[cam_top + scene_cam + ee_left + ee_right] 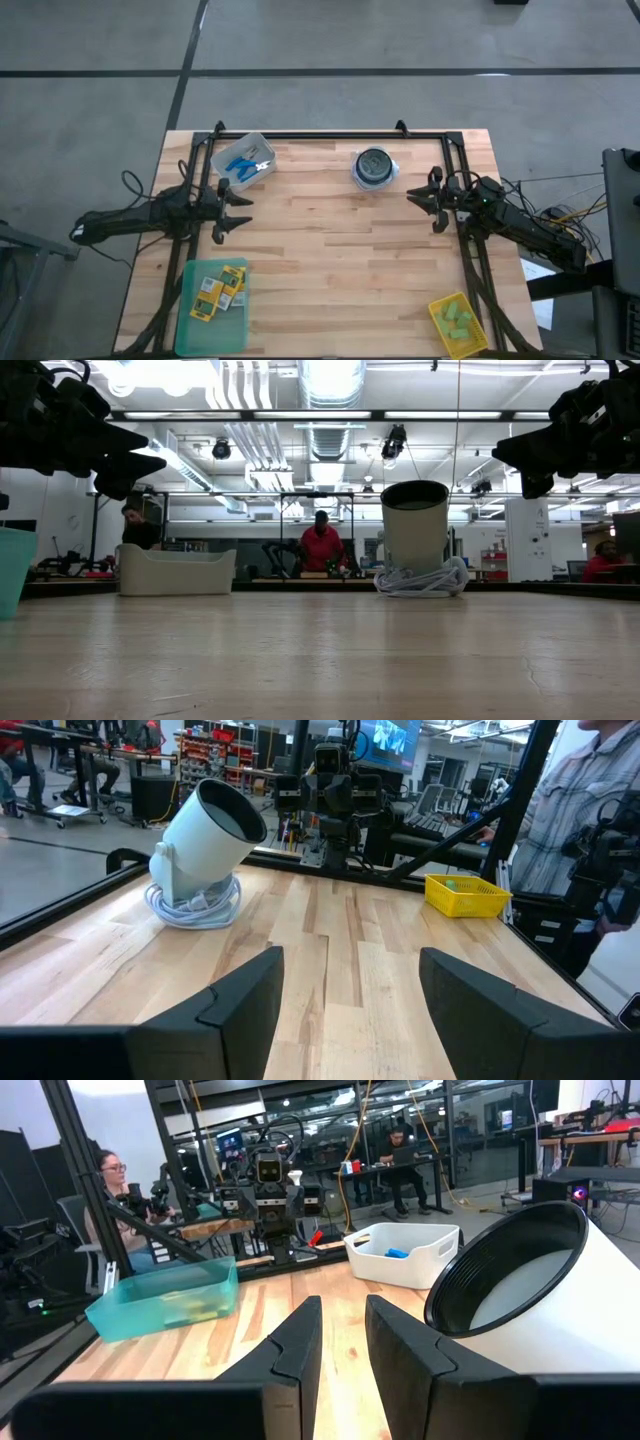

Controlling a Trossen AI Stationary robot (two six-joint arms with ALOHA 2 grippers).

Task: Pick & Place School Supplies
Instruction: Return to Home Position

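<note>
Blue-handled pliers (240,166) lie in a white bin (262,145) at the far left. Yellow-and-green crayon boxes (218,290) lie in the flat green tray (190,322) at the near left. Light-green blocks (460,318) sit in the yellow bin (440,310) at the near right. My left gripper (232,212) hovers open above the left side of the table, between the white bin and the tray, with its fingers wide apart (350,970). My right gripper (422,208) hovers above the right side, beside the white cup, open by a narrow gap (343,1320). Neither holds anything.
A white cup (374,168) stands at the far middle on a coiled white cord (420,582). It fills the right side of the right wrist view close to that gripper (540,1300). A black frame runs along the table's far edge and sides. Bare wood lies between the arms. People show beyond the table.
</note>
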